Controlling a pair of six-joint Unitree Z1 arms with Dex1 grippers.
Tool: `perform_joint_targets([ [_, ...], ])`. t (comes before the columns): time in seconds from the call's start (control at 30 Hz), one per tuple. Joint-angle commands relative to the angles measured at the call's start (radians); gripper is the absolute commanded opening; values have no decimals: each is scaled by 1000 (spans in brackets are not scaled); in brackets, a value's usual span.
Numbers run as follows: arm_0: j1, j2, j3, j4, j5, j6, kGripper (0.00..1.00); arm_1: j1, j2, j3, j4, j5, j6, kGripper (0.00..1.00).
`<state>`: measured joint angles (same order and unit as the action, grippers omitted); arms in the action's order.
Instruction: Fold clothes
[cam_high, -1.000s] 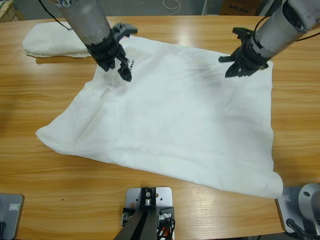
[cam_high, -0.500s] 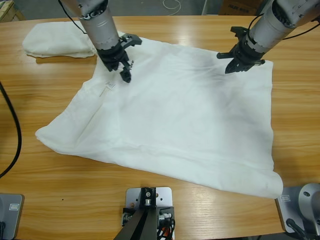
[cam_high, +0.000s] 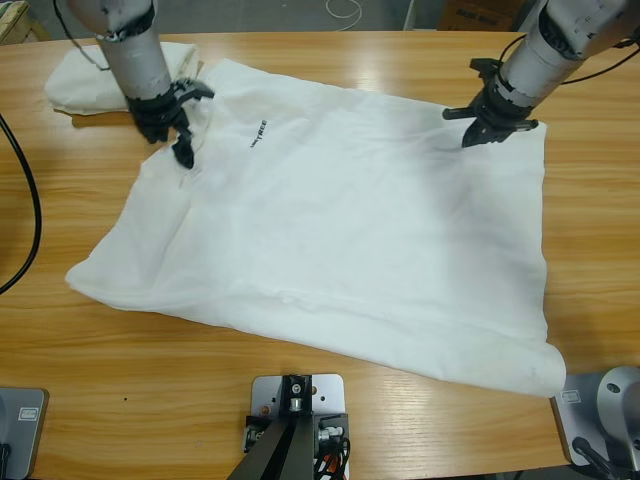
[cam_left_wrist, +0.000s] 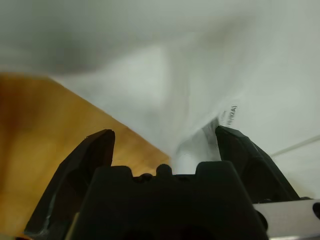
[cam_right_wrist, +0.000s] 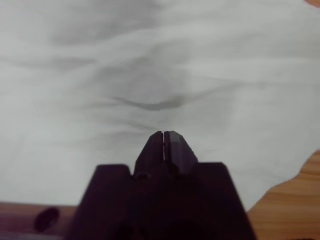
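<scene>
A white T-shirt (cam_high: 350, 230) lies spread across the table, with small black lettering (cam_high: 258, 133) on its chest. My left gripper (cam_high: 178, 128) is open and sits low over the shirt's upper left edge. In the left wrist view the left gripper (cam_left_wrist: 165, 132) straddles that edge of the T-shirt (cam_left_wrist: 210, 65), where a small printed tag (cam_left_wrist: 227, 116) shows against the white fabric. My right gripper (cam_high: 490, 125) rests on the shirt near its upper right corner. In the right wrist view the right gripper (cam_right_wrist: 164, 134) is shut, and the T-shirt (cam_right_wrist: 150, 75) wrinkles in toward its tips.
A second white T-shirt (cam_high: 95, 80) lies bunched at the table's far left, just behind the left arm. Bare wooden table (cam_high: 120, 350) runs along the front and right of the spread shirt. A black cable (cam_high: 20, 220) hangs at the left edge.
My left gripper moved left from the chest lettering to the shirt's left edge, staying open. My right gripper shifted slightly right and stayed shut.
</scene>
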<state>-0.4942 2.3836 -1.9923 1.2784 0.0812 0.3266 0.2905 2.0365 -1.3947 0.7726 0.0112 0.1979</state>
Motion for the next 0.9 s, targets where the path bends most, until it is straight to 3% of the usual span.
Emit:
perform_joint_targets([
  [0.03,10,-6,109,15,5,-40,784,-43,152,-49,53,-24,23,0],
  [0.27,46,-51,183,12,-7,-71,784,-71,277,-251,123,-48,21,0],
  [0.6,60,-116,237,-23,-134,-198,778,-140,457,-685,312,-34,-65,0],
  [0.73,62,-145,219,-39,-133,-261,779,-139,413,-733,314,-15,-128,0],
  [0.9,94,-227,262,-37,-27,-329,779,-139,279,-728,335,-11,-149,0],
])
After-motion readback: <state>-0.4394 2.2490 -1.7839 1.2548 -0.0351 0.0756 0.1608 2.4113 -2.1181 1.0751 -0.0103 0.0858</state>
